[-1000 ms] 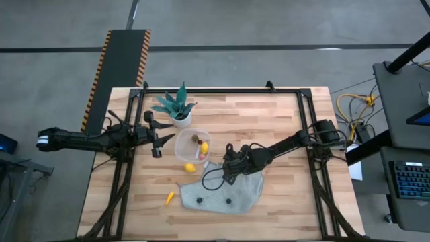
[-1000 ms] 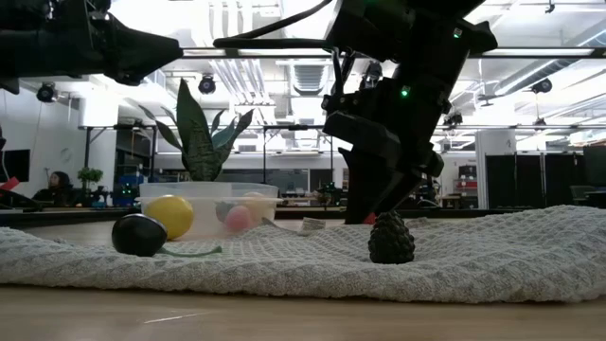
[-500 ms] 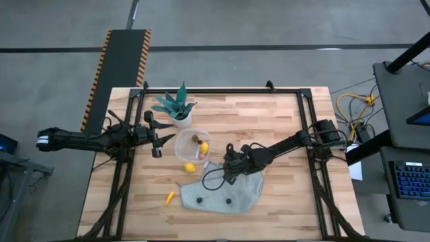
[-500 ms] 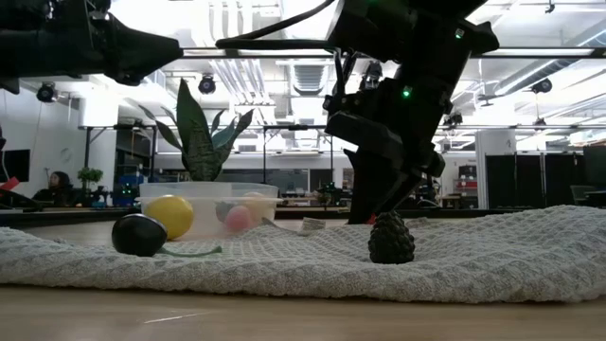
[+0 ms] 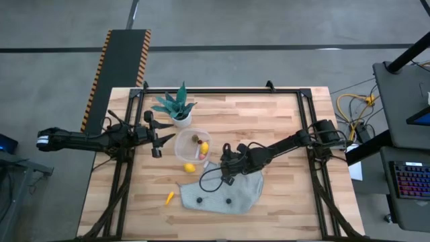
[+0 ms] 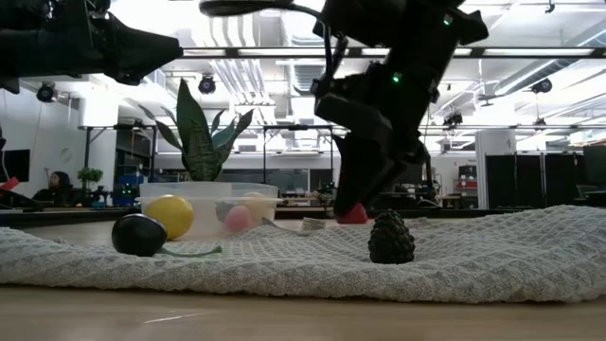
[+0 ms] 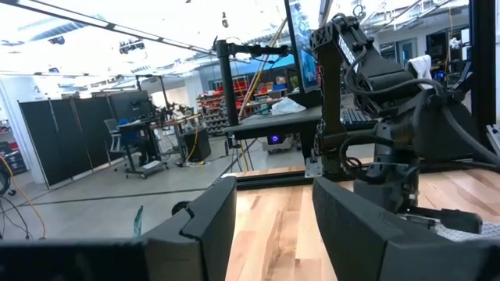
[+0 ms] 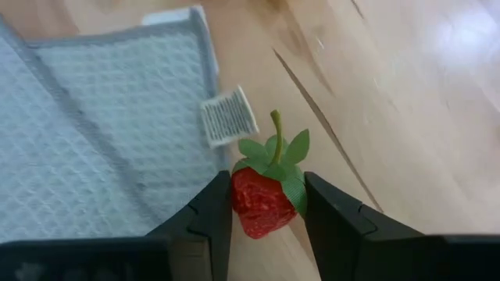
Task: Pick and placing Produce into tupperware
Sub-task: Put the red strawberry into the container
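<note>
My right gripper (image 8: 266, 204) is shut on a red strawberry (image 8: 258, 201) with green leaves, over the bare wood by the far edge of the grey cloth (image 5: 225, 191), just right of the clear round tupperware (image 5: 191, 146). The tupperware holds a yellow piece (image 5: 204, 148) and other small produce. A lemon (image 5: 190, 168) lies on the table near it, and an orange carrot (image 5: 170, 197) lies at the near left. Two dark berries (image 5: 228, 200) rest on the cloth. My left gripper (image 7: 273, 218) hovers open at the left of the tupperware, with nothing between its fingers. My right gripper pinches the strawberry's red body (image 8: 248, 204) between its two fingers, one on each side. The fingers slant down from the table's right side. The leafy stem end (image 8: 275, 152) points away from the wrist. In the low view the berry (image 6: 353, 214) sits just above the cloth's far edge.
A green spiky plant in a white pot (image 5: 177, 107) stands just beyond the tupperware. A white label (image 8: 228, 117) sticks out from the cloth's corner. Black frame rails (image 5: 222, 91) run along the table's far and side edges. Bare wood lies to the far right.
In the low view my right gripper has tipped and shifted slightly up and toward the tupperware. The strawberry, which was mostly hidden behind its fingers, now shows below them just above the cloth's far edge. The dark berries and the cloth have stayed put.
</note>
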You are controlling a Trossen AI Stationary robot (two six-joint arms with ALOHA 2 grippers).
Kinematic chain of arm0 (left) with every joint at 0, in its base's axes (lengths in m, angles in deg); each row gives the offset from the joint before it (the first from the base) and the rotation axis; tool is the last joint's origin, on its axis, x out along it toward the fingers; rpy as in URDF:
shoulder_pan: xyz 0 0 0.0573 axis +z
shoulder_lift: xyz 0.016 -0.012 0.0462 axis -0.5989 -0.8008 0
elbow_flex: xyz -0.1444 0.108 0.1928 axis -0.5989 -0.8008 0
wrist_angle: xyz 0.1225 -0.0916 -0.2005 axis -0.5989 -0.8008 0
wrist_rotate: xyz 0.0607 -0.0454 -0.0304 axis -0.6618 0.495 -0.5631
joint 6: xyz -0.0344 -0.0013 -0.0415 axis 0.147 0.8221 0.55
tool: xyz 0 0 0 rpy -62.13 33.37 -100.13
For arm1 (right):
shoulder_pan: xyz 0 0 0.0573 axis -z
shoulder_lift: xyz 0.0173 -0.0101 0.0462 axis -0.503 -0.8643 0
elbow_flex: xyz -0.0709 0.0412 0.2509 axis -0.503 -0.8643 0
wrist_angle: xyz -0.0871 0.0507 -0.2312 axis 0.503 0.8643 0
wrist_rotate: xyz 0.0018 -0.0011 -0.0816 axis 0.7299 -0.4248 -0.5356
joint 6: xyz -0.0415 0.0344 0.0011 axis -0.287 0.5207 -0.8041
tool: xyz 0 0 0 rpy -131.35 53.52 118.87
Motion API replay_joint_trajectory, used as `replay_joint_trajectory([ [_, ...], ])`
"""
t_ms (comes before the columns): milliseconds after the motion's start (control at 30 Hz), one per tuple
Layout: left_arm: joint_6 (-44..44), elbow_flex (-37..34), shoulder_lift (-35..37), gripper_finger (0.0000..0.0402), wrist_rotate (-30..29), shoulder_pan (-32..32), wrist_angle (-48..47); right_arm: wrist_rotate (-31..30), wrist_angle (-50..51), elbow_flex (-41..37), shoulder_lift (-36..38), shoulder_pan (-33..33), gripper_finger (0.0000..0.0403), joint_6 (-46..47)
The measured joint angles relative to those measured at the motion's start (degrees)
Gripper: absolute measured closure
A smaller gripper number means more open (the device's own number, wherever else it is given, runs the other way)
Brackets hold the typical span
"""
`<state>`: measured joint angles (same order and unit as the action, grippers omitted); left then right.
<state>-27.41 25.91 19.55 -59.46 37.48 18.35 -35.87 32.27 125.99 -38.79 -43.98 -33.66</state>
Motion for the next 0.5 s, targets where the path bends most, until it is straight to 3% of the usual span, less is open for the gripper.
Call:
replay_joint_trajectory([
  [500, 0.02, 0.0, 0.11, 0.0245, -0.02, -0.02, 0.02, -3.62, 2.72, 10.79, 0.0, 1.85, 0.0283, -14.3],
])
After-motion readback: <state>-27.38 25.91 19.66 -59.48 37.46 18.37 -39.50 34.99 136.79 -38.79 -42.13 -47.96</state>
